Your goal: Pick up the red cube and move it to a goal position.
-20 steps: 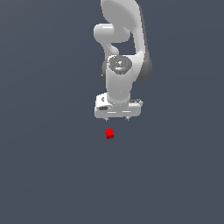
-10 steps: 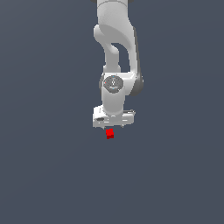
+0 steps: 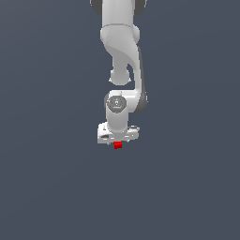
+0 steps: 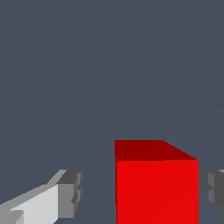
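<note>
The red cube (image 3: 117, 145) lies on the dark grey floor, directly under the white arm's hand. My gripper (image 3: 117, 142) is lowered over it, so only the cube's lower part shows below the hand. In the wrist view the cube (image 4: 156, 183) sits between the two fingers. One grey finger pad (image 4: 71, 194) stands a clear gap away from the cube. The other pad (image 4: 215, 188) is close to the cube's opposite side. The gripper is open, with the jaws standing on either side of the cube.
The white arm (image 3: 123, 56) rises from the hand toward the top of the exterior view. The plain dark grey floor (image 3: 47, 178) lies all around. No goal marker shows.
The hand has come down from above the cube until its fingers straddle it. The cube has not moved.
</note>
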You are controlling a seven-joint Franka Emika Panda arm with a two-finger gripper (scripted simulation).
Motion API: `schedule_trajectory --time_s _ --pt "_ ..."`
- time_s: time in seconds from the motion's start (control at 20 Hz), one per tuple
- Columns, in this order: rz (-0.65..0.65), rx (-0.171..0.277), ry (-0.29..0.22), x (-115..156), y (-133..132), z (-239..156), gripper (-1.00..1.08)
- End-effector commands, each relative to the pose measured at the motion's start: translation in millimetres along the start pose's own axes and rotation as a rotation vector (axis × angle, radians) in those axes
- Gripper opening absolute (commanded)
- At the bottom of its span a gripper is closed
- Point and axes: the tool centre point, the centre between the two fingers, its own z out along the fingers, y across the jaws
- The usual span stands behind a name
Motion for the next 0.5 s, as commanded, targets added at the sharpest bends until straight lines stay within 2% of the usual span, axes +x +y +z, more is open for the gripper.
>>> schedule_trajectory --time_s 0.0,0.15,0.2,0.45 --pt "-0.005 -0.001 0.003 1.4 1.8 5.9 1.00" --pt "-0.006 -0.001 0.004 1.8 2.5 8.1 1.00" --pt "-0.006 -0.001 0.004 1.8 2.5 8.1 -1.00" --pt "-0.006 -0.001 0.004 1.8 2.5 8.1 -1.00"
